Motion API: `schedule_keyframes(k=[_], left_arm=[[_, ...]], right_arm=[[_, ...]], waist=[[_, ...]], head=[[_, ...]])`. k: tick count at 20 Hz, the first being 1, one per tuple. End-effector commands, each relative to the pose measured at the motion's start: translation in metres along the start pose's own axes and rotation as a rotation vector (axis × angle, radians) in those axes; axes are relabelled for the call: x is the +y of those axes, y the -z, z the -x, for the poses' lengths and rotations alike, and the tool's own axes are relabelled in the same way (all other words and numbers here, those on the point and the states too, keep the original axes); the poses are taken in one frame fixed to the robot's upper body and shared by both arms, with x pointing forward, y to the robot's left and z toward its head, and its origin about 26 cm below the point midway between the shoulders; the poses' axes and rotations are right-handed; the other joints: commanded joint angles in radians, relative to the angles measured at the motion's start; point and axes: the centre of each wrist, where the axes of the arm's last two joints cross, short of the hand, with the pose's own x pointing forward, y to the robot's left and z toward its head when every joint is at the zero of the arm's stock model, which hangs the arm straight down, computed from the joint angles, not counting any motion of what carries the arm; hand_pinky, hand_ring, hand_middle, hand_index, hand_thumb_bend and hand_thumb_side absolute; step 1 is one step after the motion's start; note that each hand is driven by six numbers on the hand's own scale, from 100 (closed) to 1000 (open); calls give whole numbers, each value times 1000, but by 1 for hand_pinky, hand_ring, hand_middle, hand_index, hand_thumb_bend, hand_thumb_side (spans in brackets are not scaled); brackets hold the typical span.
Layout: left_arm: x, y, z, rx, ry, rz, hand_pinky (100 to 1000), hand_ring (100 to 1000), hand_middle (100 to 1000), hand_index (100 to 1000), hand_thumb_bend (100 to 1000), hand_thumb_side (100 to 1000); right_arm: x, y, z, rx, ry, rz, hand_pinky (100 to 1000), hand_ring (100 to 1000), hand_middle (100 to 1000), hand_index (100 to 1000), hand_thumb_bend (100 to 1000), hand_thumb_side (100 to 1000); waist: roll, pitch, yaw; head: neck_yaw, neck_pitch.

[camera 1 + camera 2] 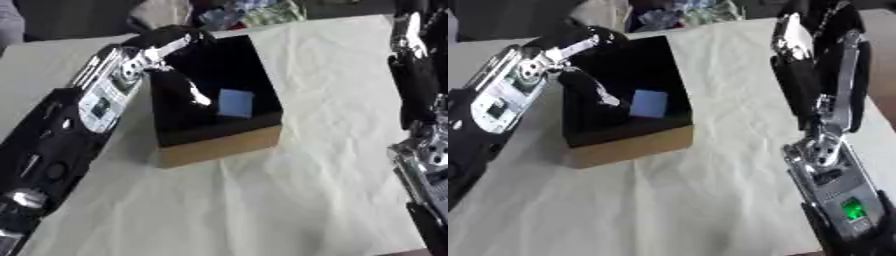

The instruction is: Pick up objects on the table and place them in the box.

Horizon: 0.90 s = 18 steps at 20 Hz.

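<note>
Cloth-covered tabletop (289,200) lies bare near me; my left hand (179,82) reaches into the box (219,145), fingers relaxed apart beside a blue square (235,103), apparently releasing it. Right hand (802,45) waits far right; I cannot tell its fingers.

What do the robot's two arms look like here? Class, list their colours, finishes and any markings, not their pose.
Both arms are mostly black with shiny silver metal parts. The left arm has a silver panel with a small dark square. The right arm has silver joints and a lit green mark near the bottom. The left hand is black.
</note>
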Motion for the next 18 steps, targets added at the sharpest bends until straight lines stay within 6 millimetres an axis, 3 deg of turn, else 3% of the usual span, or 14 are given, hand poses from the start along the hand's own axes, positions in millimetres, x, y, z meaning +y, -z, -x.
schedule_keyframes(k=[1, 4, 9, 13, 18], left_arm=[[10, -2, 2, 29, 24, -67, 930, 861, 839, 947, 806, 337], [16, -5, -1, 19, 0, -123, 922, 844, 822, 933, 745, 328], [45, -29, -21, -47, -52, -310, 888, 789, 790, 913, 528, 289], [70, -65, -35, -118, -180, -439, 861, 744, 769, 897, 351, 190], [89, -122, -50, -194, -294, -610, 849, 702, 749, 884, 257, 147]], right_arm=[[0, 3, -5, -18, 12, 4, 866, 795, 601, 779, 100, 470], [0, 2, -5, -15, 12, 5, 866, 795, 601, 779, 100, 470], [-2, 2, -4, -16, 5, 9, 865, 795, 601, 779, 100, 467], [-4, 3, -4, -19, -6, 15, 865, 795, 602, 779, 100, 465], [-7, 4, -3, -28, -18, 28, 864, 794, 603, 779, 100, 460]], waist=[[-4, -19, 1], [-5, -21, 1], [-7, -27, 13], [-9, -33, 28], [-14, -39, 46]], head=[[-4, -7], [-4, -5], [-7, 4], [-18, 14], [-29, 22]])
